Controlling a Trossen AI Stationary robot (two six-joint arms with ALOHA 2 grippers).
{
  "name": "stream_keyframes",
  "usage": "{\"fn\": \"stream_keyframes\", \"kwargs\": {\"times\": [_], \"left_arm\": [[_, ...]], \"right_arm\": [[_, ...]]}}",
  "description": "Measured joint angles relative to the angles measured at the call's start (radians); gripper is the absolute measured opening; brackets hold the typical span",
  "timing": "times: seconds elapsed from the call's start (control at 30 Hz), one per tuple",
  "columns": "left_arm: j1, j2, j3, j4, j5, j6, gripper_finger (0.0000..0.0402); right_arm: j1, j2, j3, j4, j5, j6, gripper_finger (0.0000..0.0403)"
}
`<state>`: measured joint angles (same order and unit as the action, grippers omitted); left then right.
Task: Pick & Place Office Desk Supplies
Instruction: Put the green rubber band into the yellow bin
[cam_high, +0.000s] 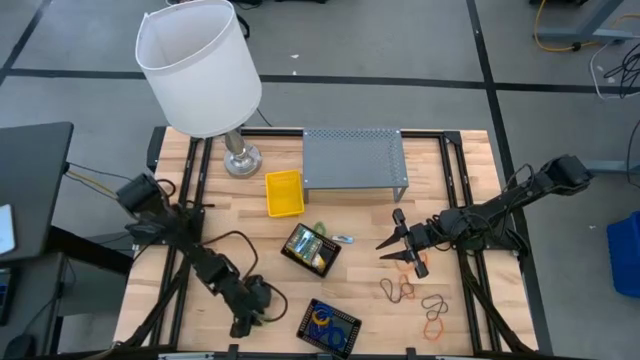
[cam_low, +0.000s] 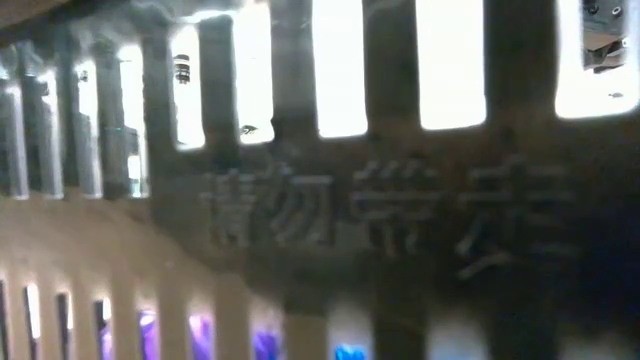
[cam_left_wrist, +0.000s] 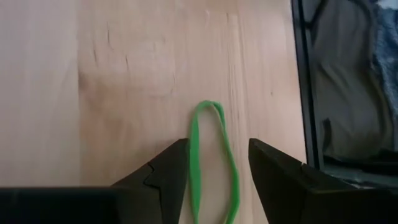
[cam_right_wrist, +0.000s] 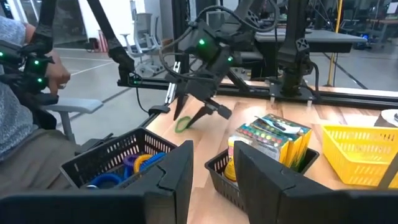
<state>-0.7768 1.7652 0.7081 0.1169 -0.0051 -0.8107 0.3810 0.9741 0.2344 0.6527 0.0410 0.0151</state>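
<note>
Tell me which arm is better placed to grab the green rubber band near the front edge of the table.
Left. The left gripper is open with the green rubber band between its fingers, low over the table. The right gripper hangs across the table, above the loose bands there.

You have two black mesh baskets on the table: one (cam_high: 329, 327) holding blue and yellow bands, the other (cam_high: 310, 250) holding crayon boxes whose number you can't make out. You also have one yellow bin (cam_high: 284, 193), one grey perforated shelf (cam_high: 353, 157) and one lamp (cam_high: 199, 66). Loose bands: two green bands (cam_left_wrist: 213, 163), and by the right arm about five more, brown (cam_high: 397, 290) and orange (cam_high: 435, 324).
</note>
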Motion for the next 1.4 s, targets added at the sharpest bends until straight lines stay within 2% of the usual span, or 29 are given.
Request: {"fn": "stream_keyframes", "kwargs": {"times": [0.2, 0.33, 0.43, 0.5, 0.73, 0.87, 1.1, 1.4], "left_arm": [[-0.018, 0.031, 0.04, -0.107, -0.102, -0.069, 0.0143], [-0.018, 0.032, 0.037, -0.114, -0.124, -0.08, 0.0088], [-0.016, 0.032, 0.035, -0.125, -0.131, -0.078, 0.0027], [-0.016, 0.032, 0.034, -0.127, -0.13, -0.076, 0.0009], [-0.015, -0.005, 0.029, -0.132, -0.151, -0.035, 0.0003], [-0.007, -0.066, 0.022, -0.189, -0.218, -0.011, 0.0002], [0.001, -0.151, 0.023, -0.322, -0.252, 0.004, 0.0001], [-0.009, -0.175, 0.026, -0.223, -0.203, 0.046, 0.0016]], "right_arm": [[0.002, 0.0, 0.0, -0.001, 0.008, 0.007, 0.0123], [0.002, 0.0, 0.0, -0.001, 0.009, 0.011, 0.0123], [0.002, 0.0, 0.0, -0.001, 0.009, 0.014, 0.0123], [0.002, 0.0, 0.0, -0.002, 0.01, 0.014, 0.0123], [0.002, 0.0, 0.0, -0.002, 0.035, 0.014, 0.0123], [0.002, 0.0, 0.0, -0.002, 0.037, 0.014, 0.0123], [0.002, 0.0, 0.0, -0.002, 0.04, 0.016, 0.0123], [0.002, 0.0, 0.0, -0.003, 0.063, 0.016, 0.0123]]}}
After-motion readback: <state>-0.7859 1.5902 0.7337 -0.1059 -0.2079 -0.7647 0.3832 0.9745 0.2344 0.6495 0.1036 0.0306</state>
